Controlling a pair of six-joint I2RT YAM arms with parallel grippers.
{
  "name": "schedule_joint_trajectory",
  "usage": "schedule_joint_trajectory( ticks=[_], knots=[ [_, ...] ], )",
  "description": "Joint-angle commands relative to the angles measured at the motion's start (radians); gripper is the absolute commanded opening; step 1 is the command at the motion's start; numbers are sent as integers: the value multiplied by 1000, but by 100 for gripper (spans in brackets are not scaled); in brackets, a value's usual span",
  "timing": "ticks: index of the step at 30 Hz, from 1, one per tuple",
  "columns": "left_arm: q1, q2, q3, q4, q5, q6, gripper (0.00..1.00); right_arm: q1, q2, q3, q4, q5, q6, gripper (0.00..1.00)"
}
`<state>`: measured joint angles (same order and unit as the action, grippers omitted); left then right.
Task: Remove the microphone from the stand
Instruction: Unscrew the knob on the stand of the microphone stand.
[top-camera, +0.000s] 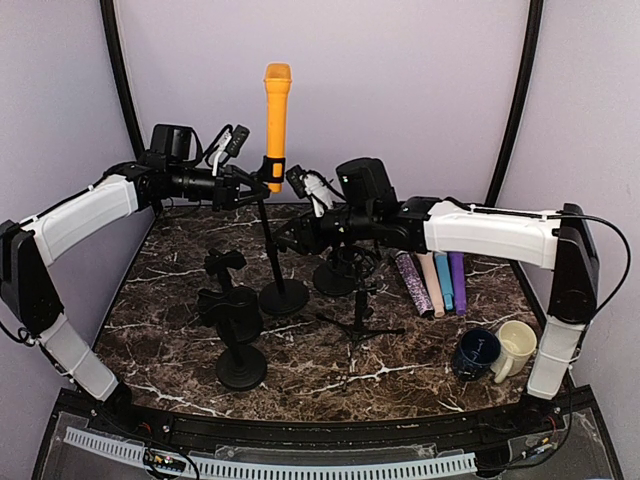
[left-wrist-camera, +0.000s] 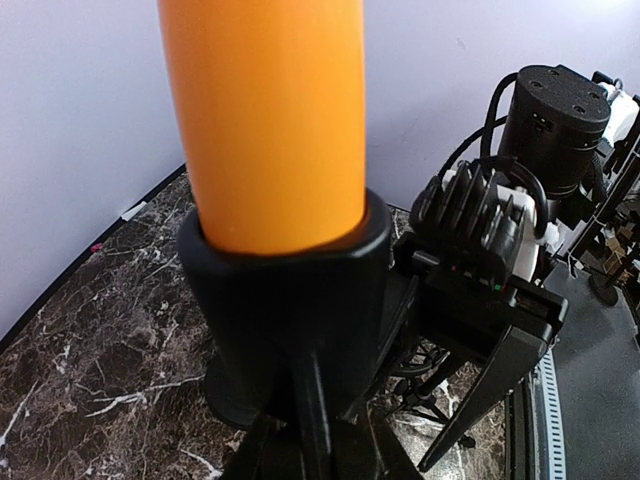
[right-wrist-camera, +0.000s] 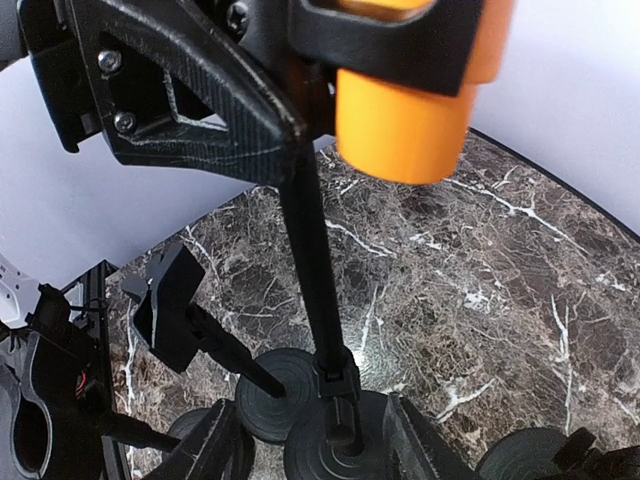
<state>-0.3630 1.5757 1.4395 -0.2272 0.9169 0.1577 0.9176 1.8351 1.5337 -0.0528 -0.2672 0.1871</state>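
The tall orange plastic microphone (top-camera: 276, 120) stands upright in the black clip (top-camera: 272, 168) atop the thin black pole stand (top-camera: 273, 245), at the far middle of the dark marble-patterned table (top-camera: 420, 350). The left gripper (top-camera: 252, 186) has its jaws drawn narrow on that pole just under the clip, pinning it. The right gripper (right-wrist-camera: 315, 450) sits lower and to the right, jaws parted and empty, with the stand's round base showing between its fingers in the wrist view. To pull well, the right gripper should probably rise to the orange body above the clip, close squarely on it, and draw straight up along the barrel (a sideways tug would likely tip the stand into the other black stands (top-camera: 235, 320) nearby). The left grip should hold firm meanwhile.
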Motion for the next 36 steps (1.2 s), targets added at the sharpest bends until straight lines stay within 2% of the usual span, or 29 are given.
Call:
schedule_joint_trajectory(
  ticks=[1,17,27,31,36],
  knots=[
    [-19,-55,55,35,53,6,0,20,-2,-19,4,52,-21,49],
    [-29,-71,63,26,42,5,0,29,6,-41,-5,88,-29,36],
    [-31,-76,75,22,34,7,0,43,33,-6,-29,89,-44,32],
    [-31,-76,76,19,34,10,0,46,35,1,-22,97,-46,27],
    [-31,-75,75,13,30,15,0,49,33,8,-20,110,-47,27]
  ],
)
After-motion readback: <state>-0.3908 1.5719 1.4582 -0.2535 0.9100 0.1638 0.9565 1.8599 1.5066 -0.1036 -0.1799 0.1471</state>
